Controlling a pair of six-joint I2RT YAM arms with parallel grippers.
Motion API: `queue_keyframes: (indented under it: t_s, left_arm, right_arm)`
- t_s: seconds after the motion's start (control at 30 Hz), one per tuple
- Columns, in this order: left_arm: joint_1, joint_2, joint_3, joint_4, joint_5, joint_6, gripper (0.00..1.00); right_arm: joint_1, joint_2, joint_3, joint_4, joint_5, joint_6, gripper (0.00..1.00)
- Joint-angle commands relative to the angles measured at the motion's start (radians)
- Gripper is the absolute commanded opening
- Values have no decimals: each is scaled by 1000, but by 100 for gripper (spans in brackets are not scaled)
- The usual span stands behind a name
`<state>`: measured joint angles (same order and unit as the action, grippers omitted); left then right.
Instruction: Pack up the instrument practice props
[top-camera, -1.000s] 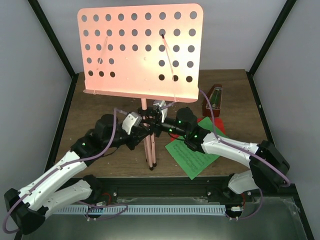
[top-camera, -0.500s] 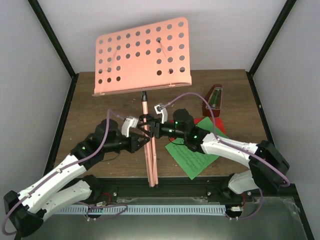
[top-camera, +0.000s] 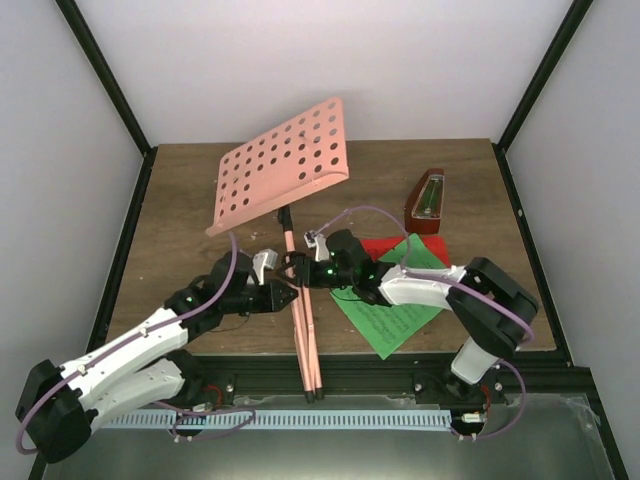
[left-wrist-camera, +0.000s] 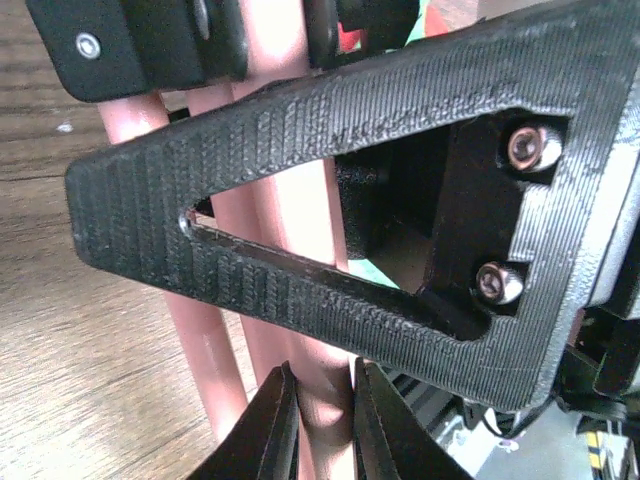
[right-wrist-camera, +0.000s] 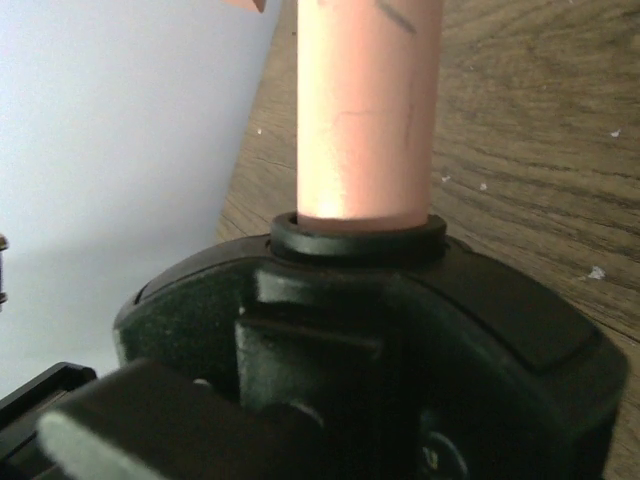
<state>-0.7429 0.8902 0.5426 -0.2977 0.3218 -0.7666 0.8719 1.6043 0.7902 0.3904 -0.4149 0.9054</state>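
– Left hand first: how did it stand?
– Narrow, its fingers pinched on one pink leg of the music stand. The wrist view showed the tube squeezed between them, the fingers' bases cut off at the bottom edge.
– And the right hand?
– Harder. From above it sat at the stand's black collar, just beyond the left hand. Its own camera was filled by that collar and the pink post rising from it, with no finger to be made out. It may have been clasping the collar, but I could not tell.
– Where did the stand lie?
– Tilted, desk up and leaning left, folded legs running toward the near edge of the tabletop between the two arms. The feet were lost against the dark frame.
– The rest?
– The metronome stood upright at the far right, well apart from both hands. The green sheet lay under the right forearm, partly hidden, overlapping the red sheet, of which only a strip showed.
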Motion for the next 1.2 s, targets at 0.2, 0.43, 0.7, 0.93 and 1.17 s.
queue_keyframes:
  t_s: [0.2, 0.43, 0.7, 0.93, 1.17]
  left_arm:
    - [10, 13, -15, 120, -180, -20, 0]
    - [10, 28, -39, 134, -232, -43, 0]
    - [11, 124, -41, 226, -233, -48, 0]
    - [11, 241, 11, 289, -224, -43, 0]
    - [11, 385, 65, 348, -210, -46, 0]
  right_arm:
    - [-44, 154, 132, 89, -119, -144, 1]
    - [-81, 240, 177, 65, -170, -216, 5]
    - [-113, 316, 296, -73, -200, -411, 11]
    - [-122, 326, 352, -192, -63, -538, 19]
    - [-140, 319, 352, -212, 15, -620, 29]
